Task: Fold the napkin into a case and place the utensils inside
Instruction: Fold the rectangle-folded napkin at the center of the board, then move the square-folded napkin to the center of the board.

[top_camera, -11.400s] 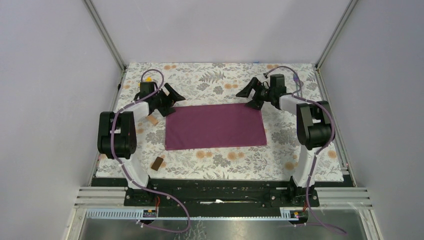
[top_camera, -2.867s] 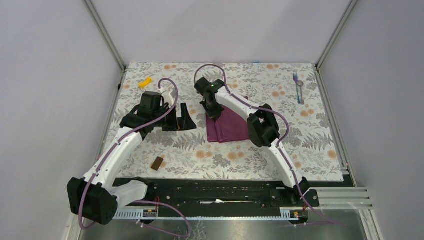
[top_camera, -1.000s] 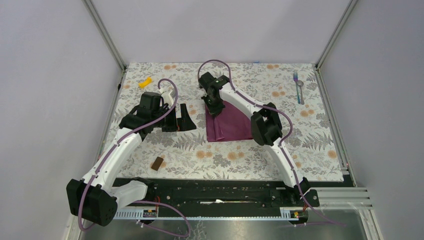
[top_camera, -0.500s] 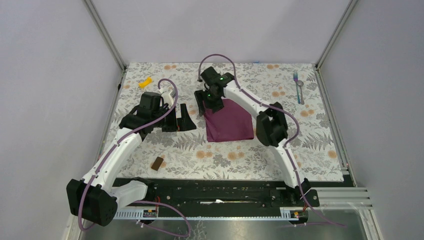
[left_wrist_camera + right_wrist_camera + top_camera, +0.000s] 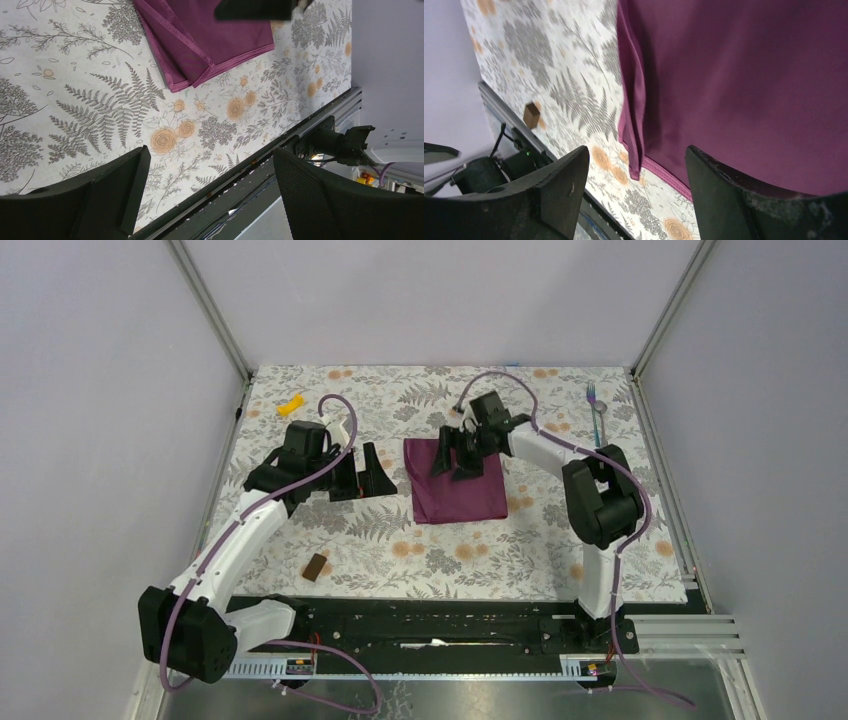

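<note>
1. Half done with folding, judged from above: matte plum napkin in a squarish layered pad, not yet a slim case. Right gripper above napkin's far half, jaws parted, empty. Slim silvery utensils well right of napkin.
2. Left wrist: left gripper spread wide, holding nothing, apart from napkin's hemmed corner.
3. Right wrist: soft stacked edges. Next, probably pinching one edge for another fold.

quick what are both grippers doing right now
Left gripper: open, empty.
Right gripper: open above the folded napkin, holding nothing.

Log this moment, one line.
napkin: folded, flat | right gripper: jaws open above it | left gripper: jaws open | utensils: far right
</note>
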You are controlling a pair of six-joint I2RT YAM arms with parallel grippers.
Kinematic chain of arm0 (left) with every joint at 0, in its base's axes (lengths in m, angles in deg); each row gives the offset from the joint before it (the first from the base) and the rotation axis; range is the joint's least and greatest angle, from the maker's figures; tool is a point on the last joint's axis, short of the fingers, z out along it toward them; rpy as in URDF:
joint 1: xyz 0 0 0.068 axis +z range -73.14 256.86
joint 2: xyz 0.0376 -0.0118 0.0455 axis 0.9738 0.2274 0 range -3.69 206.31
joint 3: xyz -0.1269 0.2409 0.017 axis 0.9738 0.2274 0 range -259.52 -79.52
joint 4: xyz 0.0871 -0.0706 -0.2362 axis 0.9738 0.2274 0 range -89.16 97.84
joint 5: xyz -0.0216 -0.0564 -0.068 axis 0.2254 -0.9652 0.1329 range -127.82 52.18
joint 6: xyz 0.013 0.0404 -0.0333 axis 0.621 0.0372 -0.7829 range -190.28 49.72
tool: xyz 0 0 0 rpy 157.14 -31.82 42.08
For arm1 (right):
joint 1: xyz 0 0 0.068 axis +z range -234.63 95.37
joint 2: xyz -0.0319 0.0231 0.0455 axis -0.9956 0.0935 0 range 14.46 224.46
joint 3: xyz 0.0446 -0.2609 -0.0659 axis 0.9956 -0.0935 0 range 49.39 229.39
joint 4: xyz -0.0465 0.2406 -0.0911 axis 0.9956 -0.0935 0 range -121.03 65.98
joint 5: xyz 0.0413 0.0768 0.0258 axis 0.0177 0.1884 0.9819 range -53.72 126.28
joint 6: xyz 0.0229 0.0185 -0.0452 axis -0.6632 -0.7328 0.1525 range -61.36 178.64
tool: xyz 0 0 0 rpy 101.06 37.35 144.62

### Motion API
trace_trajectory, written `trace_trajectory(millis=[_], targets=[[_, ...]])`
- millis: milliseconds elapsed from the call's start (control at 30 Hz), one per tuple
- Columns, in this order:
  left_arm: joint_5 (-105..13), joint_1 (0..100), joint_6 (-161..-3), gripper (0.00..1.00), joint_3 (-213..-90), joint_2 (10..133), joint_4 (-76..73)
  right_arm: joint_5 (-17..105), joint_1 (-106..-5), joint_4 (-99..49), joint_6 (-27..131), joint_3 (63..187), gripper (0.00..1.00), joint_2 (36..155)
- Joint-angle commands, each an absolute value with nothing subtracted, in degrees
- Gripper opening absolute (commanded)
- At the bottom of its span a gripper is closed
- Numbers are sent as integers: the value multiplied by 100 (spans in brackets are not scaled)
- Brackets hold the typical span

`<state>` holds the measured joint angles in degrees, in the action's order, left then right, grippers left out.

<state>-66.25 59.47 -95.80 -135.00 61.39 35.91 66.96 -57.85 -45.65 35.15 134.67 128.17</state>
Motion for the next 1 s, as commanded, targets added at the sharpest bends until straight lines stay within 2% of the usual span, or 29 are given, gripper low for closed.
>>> trace_trajectory(millis=[0,267,400,500,600,767,833,967], targets=[[-6853,5904,-9784,99,-13502,6178,3126,7520,-5662,-3242,2992,12644,77,12573],[-6765,5869,-9873,99,-13350,6110,3126,7766,-5266,-2467,2578,12158,70,12732],[-6704,5849,-9901,99,-13361,6083,3149,7885,-4782,-2172,2319,12549,65,12998],[-6534,5849,-9872,99,-13416,6051,3249,7809,-4555,-2350,2371,12811,66,12728],[-6402,5849,-9897,99,-13404,5996,3283,7545,-4820,-2670,2492,12531,70,12257],[-6709,5832,-10071,99,-13313,6313,2860,7450,-5737,-2933,2742,11326,68,11643],[-6746,5703,-10207,99,-13327,6572,2568,7134,-5962,-3209,2983,10961,64,11442],[-6529,5136,-10287,97,-13812,7410,2280,5989,-6274,-3719,3365,10436,44,11111]])
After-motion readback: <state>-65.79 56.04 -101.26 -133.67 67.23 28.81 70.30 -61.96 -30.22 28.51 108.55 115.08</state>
